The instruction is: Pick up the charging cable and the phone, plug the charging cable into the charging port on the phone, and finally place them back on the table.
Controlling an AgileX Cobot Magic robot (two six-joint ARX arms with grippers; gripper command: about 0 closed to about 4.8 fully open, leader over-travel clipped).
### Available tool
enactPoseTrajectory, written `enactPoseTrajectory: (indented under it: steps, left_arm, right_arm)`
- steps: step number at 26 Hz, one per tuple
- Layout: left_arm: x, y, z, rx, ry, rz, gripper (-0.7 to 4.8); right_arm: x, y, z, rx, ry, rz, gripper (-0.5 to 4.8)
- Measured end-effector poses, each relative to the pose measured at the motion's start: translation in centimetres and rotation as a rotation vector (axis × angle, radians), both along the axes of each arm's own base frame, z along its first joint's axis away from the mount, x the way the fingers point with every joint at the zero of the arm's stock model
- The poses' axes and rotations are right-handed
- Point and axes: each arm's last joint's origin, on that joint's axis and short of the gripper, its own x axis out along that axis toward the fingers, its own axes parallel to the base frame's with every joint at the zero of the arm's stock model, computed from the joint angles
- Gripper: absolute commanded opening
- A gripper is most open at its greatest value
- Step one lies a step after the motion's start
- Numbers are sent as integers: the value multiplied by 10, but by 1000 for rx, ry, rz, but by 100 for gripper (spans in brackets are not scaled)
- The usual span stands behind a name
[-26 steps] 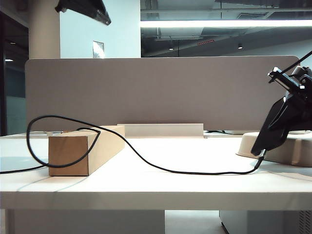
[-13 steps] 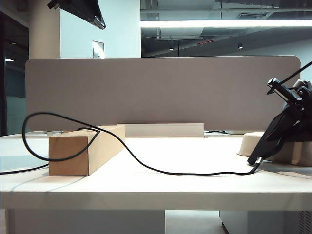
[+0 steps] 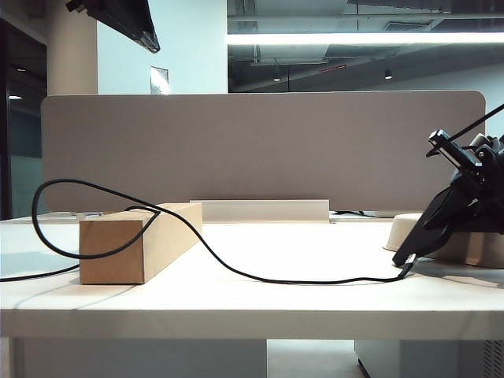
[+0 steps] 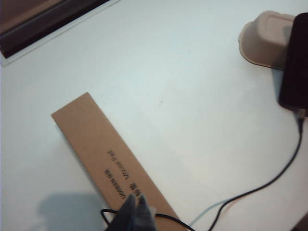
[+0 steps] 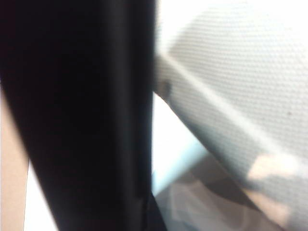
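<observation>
Two steps look done: the charging cable (image 3: 236,272) sits plugged into the phone (image 3: 425,232), which the right gripper (image 3: 465,197) clasps, tilted, just above the table (image 3: 260,303) at right. The left gripper (image 4: 134,214), clenched empty, hangs over the box (image 3: 134,244). Setting down remains.

The exterior view looks level across the table's (image 3: 260,303) front edge; the left wrist view looks down from high, sharing the cardboard box (image 4: 113,171); the right wrist view presses close against the phone (image 5: 77,115).
</observation>
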Motion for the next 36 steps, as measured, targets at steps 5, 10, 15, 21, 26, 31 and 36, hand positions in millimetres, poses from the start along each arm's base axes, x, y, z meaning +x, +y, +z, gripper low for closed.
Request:
enactPoseTrajectory:
  steps: [5,10,15,21,26,31,36]
  left_arm:
    - [-6,4,-9,40,-45,67,-6]
    - [-33,14,-28,35,-141,109,-6]
    - [-62,23,-31,-28,-267,124,-6]
    - [-93,33,-58,-73,-334,141,-6]
    - [-105,36,-69,-72,-327,142,-6]
    - [-113,39,-66,-81,-349,143,-6]
    - [-128,44,-52,-108,-419,145,-6]
  right_arm:
    - [1,-2,-2,3,2,-2,-6]
    - [2,-3,-3,-10,23,-27,-6]
    - [2,-4,-3,-16,33,-45,-6]
    - [2,-4,-3,-20,47,-58,-4]
    - [2,-5,-3,-32,62,-68,84]
    - [0,-5,-5,-55,83,-79,91]
    - [-2,-7,-9,-76,128,-100,210]
